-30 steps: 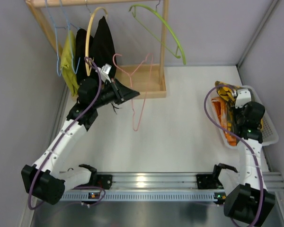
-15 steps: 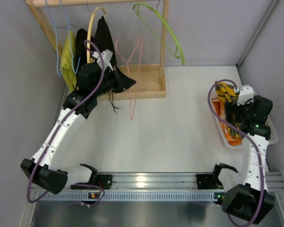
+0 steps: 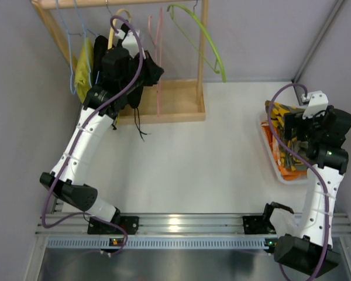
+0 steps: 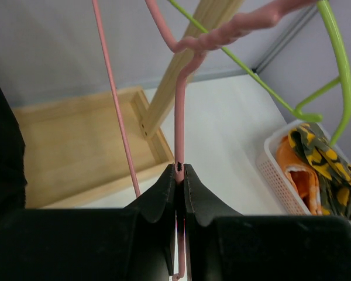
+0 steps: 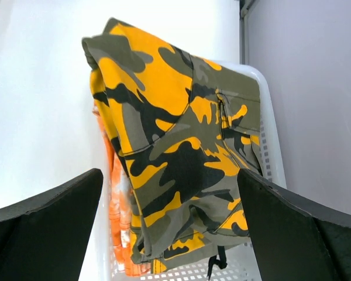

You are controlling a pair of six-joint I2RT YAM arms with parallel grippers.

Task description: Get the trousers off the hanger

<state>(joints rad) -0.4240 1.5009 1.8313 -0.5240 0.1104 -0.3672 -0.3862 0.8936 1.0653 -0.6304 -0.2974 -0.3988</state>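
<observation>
Left gripper [image 4: 179, 170] pinched the bare pink wire hanger [image 4: 178, 105] at the wooden rack [image 3: 181, 99], far-left corner, apparently to hang it. Right gripper [image 5: 169, 175] stood spread above the camouflage trousers [image 5: 164, 117], lying in the white basket [image 5: 270, 140] at the right edge.

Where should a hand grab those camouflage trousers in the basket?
Probably from above, pinching the raised fold at the top of the trousers. They lie heaped in the white basket under the open right hand, and that hump stands clear of the rim.
</observation>
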